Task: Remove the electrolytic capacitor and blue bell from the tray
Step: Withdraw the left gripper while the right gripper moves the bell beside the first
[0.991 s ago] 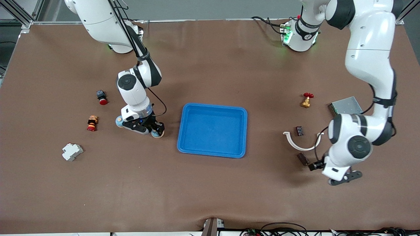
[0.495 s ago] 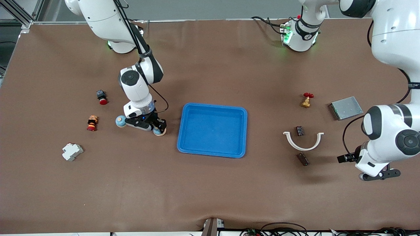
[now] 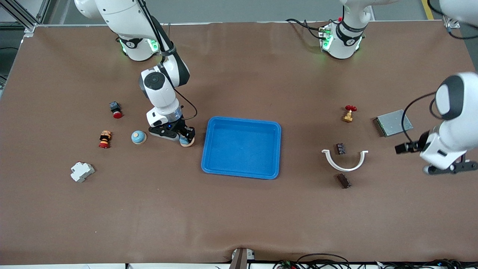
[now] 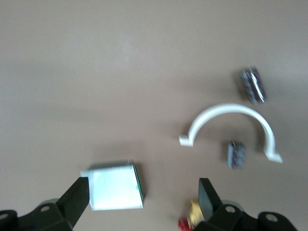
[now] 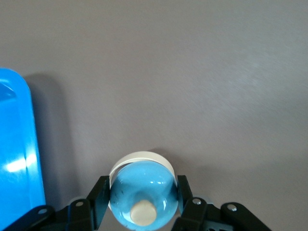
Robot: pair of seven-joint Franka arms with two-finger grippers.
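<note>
One blue bell [image 5: 141,191] between right gripper [image 5: 140,193] fingers

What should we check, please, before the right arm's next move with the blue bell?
1. Right gripper shut on blue dome-shaped bell, a finger each side: ok.
2. Held bell outside shallow bright blue plastic tray, beside it: ok.
3. Tray holds nothing: ok.
4. Left gripper open, holding nothing, near small grey metal box: ok.
5. Bell lifted off brown table: cannot tell.
</note>
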